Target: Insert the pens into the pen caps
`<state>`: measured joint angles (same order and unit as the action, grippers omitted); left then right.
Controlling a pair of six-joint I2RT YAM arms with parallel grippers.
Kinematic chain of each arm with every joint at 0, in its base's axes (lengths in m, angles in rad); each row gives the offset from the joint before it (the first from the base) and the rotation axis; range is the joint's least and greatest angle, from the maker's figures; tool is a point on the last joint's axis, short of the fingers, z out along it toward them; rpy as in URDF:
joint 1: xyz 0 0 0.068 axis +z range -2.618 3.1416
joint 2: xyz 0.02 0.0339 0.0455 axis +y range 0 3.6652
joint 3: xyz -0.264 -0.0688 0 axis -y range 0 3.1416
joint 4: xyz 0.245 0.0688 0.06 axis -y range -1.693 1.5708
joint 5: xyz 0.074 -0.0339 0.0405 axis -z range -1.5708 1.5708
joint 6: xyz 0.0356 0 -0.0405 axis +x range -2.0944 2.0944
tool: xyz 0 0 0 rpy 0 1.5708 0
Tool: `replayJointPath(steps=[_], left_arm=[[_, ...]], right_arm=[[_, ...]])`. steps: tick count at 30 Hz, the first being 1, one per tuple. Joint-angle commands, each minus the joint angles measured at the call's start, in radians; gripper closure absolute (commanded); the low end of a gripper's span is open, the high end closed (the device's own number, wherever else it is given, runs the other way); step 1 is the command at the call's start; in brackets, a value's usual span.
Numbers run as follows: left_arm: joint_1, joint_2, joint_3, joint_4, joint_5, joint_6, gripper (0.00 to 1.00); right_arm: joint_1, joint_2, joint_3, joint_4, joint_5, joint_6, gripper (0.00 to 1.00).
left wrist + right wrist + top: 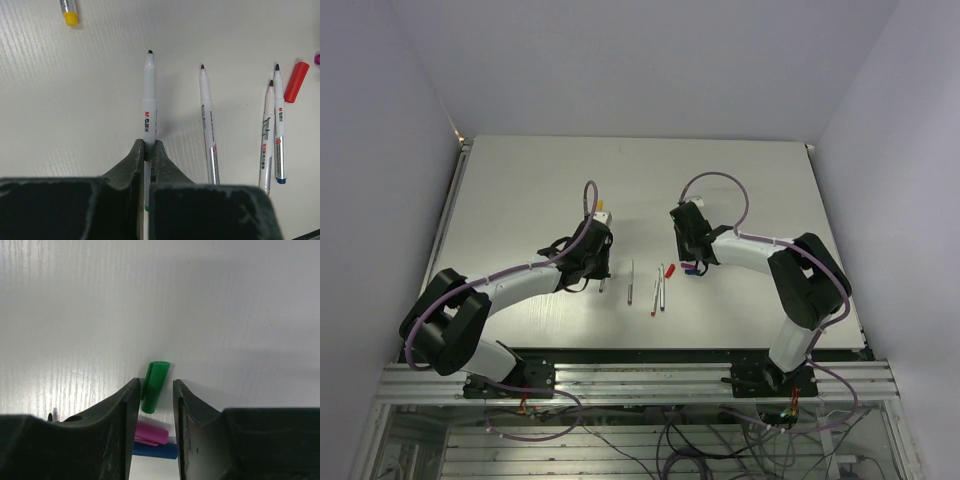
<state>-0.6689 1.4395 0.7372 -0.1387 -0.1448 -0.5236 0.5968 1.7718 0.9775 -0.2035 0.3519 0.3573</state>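
Observation:
My left gripper (pixel 149 147) is shut on the green-tipped pen (pixel 149 100), which points away from it, low over the table; it also shows in the top view (pixel 598 265). Three more uncapped pens lie to its right: a red-tipped one (pixel 207 125), a dark-tipped one (pixel 267 140) and a blue one (pixel 279 130). The red cap (pixel 296 82) lies beside them. My right gripper (pixel 156 385) is open and straddles the green cap (pixel 155 386) on the table, its left jaw close to it. The purple cap (pixel 150 432) and blue cap (pixel 155 450) lie just behind, between the fingers.
A pen with a yellow end (pixel 68 11) lies beyond the left gripper, also in the top view (pixel 603 213). The loose pens (pixel 656 292) and the red cap (pixel 669 270) lie between the two grippers. The white table (pixel 520 190) has walls on three sides.

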Motion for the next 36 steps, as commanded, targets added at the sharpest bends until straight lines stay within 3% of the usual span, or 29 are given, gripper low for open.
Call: replayJointPath(steps=[1, 24, 29, 32, 36], left_arm=[[0.007, -0.021, 0.002, 0.016, 0.005, 0.002, 0.93], [0.007, 0.001, 0.003, 0.017, 0.012, 0.005, 0.93], [0.006, 0.001, 0.002, 0.018, 0.012, 0.005, 0.93], [0.006, 0.001, 0.002, 0.019, 0.012, 0.005, 0.93], [0.006, 0.006, 0.006, 0.021, 0.017, 0.014, 0.93]], right_arm=[[0.001, 0.006, -0.061, -0.056, -0.097, 0.051, 0.67], [-0.012, 0.080, -0.077, -0.029, -0.061, 0.104, 0.73], [-0.021, 0.089, -0.088, -0.025, -0.075, 0.115, 0.82], [-0.027, 0.087, -0.094, -0.032, -0.084, 0.120, 1.00], [-0.032, 0.064, -0.099, -0.029, -0.090, 0.116, 1.00]])
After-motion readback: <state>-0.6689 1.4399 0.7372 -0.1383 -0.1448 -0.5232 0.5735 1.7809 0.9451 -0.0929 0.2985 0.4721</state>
